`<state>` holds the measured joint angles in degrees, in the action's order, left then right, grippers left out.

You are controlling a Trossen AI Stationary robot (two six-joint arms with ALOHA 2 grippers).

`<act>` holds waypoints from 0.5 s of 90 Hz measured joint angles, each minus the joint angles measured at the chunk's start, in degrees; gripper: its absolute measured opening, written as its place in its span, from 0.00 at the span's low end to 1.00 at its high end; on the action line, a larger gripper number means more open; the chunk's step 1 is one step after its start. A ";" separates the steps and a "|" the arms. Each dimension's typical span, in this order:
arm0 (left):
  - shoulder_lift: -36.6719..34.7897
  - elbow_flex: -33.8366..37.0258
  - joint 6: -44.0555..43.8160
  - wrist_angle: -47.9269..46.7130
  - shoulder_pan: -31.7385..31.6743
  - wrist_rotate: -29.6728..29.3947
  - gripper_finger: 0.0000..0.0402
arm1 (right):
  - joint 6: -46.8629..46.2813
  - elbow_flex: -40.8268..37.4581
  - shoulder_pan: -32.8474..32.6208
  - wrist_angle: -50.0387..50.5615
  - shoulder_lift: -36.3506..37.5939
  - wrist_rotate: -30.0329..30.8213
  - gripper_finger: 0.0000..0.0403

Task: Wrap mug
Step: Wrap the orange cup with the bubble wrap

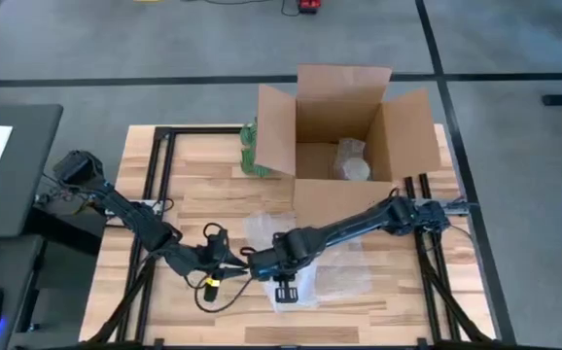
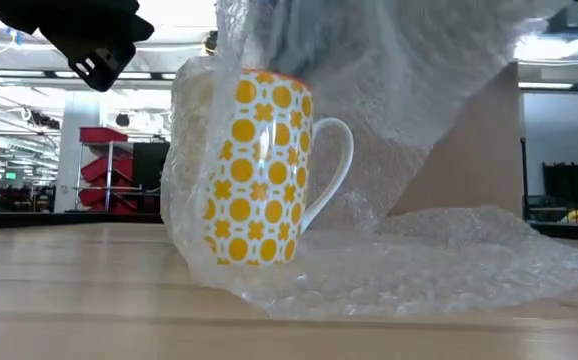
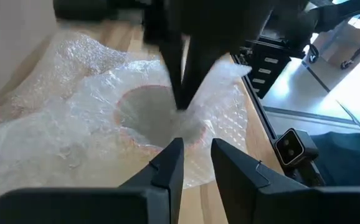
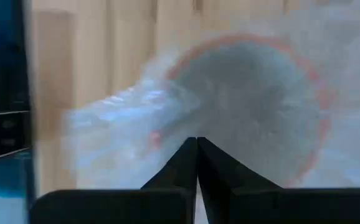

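An upright mug (image 2: 259,160) with yellow patterns and an orange rim stands on the wooden table, with a sheet of bubble wrap (image 2: 449,260) drawn up around and over it. My right gripper (image 3: 181,102) is shut and comes down from above onto the wrap-covered mouth of the mug (image 4: 255,106). My left gripper (image 3: 197,158) is open by a narrow gap beside the mug on its left. Nothing is between its fingers. In the high view both grippers meet near the table's front middle, the left (image 1: 234,261) and the right (image 1: 260,262). My right gripper is shut on the bubble wrap over the mug's mouth (image 3: 167,115), fingers pointing down from above. How many layers lie between the fingers is hidden. The wrap rises past the rim (image 2: 369,60) and falls slack to the table on the mug's right.
An open cardboard box (image 1: 344,126) stands at the far middle with a wrapped item (image 1: 351,160) inside. A green leafy bunch (image 1: 250,148) lies at the box's left. Loose bubble wrap (image 1: 334,277) covers the table right of the mug.
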<state>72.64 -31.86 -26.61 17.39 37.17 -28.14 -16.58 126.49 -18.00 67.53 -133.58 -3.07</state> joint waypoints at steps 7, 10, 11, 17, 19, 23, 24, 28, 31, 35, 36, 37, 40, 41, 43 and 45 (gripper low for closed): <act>0.00 0.00 0.02 -0.04 0.01 0.04 0.16 | -0.06 -2.67 0.32 -3.13 0.31 -0.13 0.00; 0.00 0.00 0.02 -0.01 0.10 0.19 0.16 | -0.06 -3.78 0.57 -4.53 0.44 -0.14 0.00; -0.01 0.00 0.02 -0.01 0.12 0.35 0.16 | -0.06 -4.14 0.57 -4.96 0.46 -0.15 0.00; -0.38 0.00 0.20 -0.12 0.32 1.17 0.16 | -0.06 -6.03 0.79 -7.81 0.43 -0.15 0.00; -0.64 0.00 0.32 -0.14 0.45 1.29 0.16 | -0.06 -6.33 0.89 -8.19 0.36 -0.17 0.00; -1.19 0.00 0.58 -0.03 0.74 1.33 0.16 | -0.08 -7.03 0.96 -9.30 0.33 -0.19 0.00; -1.34 0.00 0.64 -0.03 0.81 1.33 0.16 | -0.07 -7.19 0.96 -9.65 0.35 -0.18 0.00; -1.90 0.00 0.68 0.04 1.11 1.33 0.16 | -0.06 -7.84 1.02 -11.32 0.38 -0.18 0.00; -2.35 0.00 0.71 -0.10 1.31 1.33 0.16 | -0.05 -8.07 1.03 -11.99 0.39 -0.23 0.00; -2.99 0.00 0.79 -0.11 1.49 1.33 0.16 | -0.05 -8.12 1.03 -12.59 0.36 -0.24 0.00; -3.15 0.00 0.81 -0.08 1.51 1.33 0.16 | -0.04 -8.13 1.03 -12.73 0.35 -0.23 0.00; -3.29 0.00 0.80 -0.06 1.52 1.33 0.16 | -0.04 -8.15 1.03 -12.88 0.35 -0.22 0.00; -3.63 0.00 0.81 0.05 1.55 1.31 0.16 | -0.04 -8.17 1.03 -13.41 0.33 -0.22 0.00; -3.74 0.00 0.81 0.09 1.55 1.31 0.16 | -0.04 -8.15 1.03 -13.58 0.33 -0.21 0.00; -3.91 0.00 0.81 0.03 1.55 1.31 0.16 | -0.04 -8.00 1.03 -13.75 0.29 -0.20 0.00; -4.08 0.00 0.81 -0.16 1.55 1.33 0.16 | -0.04 -7.71 1.01 -13.73 0.24 -0.20 0.00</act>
<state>68.56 -31.86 -25.80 17.23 38.72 -26.81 -16.62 118.78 -16.99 53.80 -133.34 -3.27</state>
